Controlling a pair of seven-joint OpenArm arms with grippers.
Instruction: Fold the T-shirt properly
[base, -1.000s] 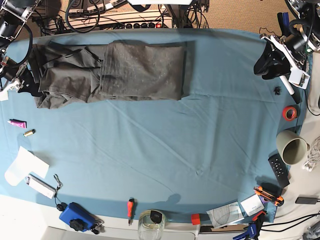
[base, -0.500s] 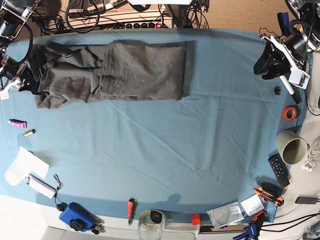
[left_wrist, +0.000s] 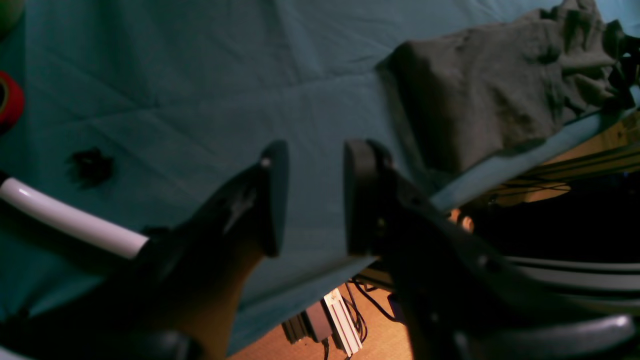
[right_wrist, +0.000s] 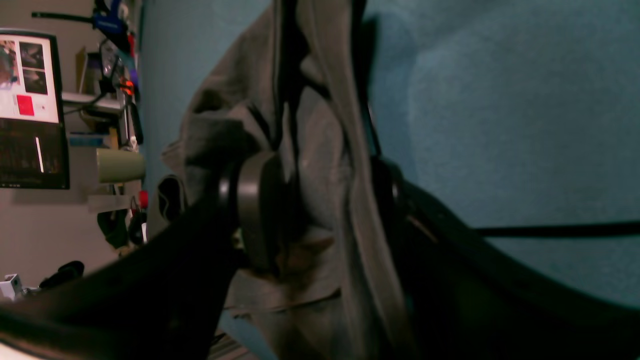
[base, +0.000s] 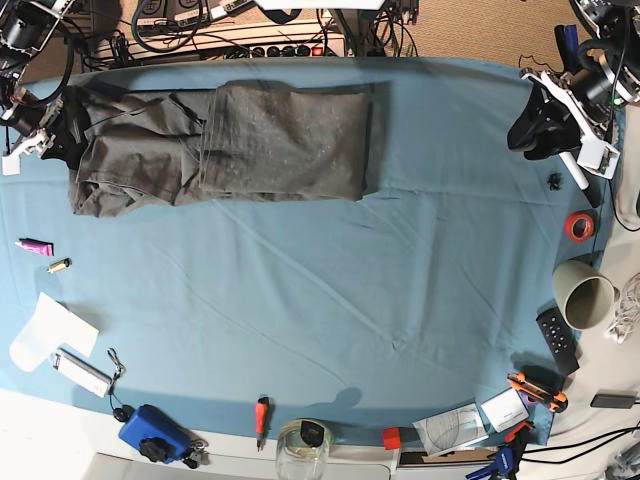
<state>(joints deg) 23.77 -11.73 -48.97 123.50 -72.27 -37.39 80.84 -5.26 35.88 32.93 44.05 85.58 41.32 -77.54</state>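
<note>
The dark grey T-shirt (base: 240, 145) lies partly folded along the far left of the teal tablecloth (base: 350, 300), a flat folded panel lying to the right of its crumpled left part. My right gripper (base: 58, 132) is at the shirt's left end, still open around a bunch of the fabric (right_wrist: 320, 150), with one finger (right_wrist: 257, 210) on each side. My left gripper (base: 540, 125) hangs open and empty over the far right of the table. In the left wrist view it (left_wrist: 315, 200) has a clear gap, and the shirt (left_wrist: 490, 95) lies far beyond it.
On the right edge are a red tape roll (base: 578, 226), a small black object (base: 554, 181), a green cup (base: 585, 295) and a remote (base: 557, 338). A pink tube (base: 35, 246), a blue device (base: 152, 432), a screwdriver (base: 261, 415) and a jar (base: 302, 447) lie along the left and front.
My right gripper has moved toward the far edge of the table, but the shirt's left end has stayed where it was. The left arm has not moved.
</note>
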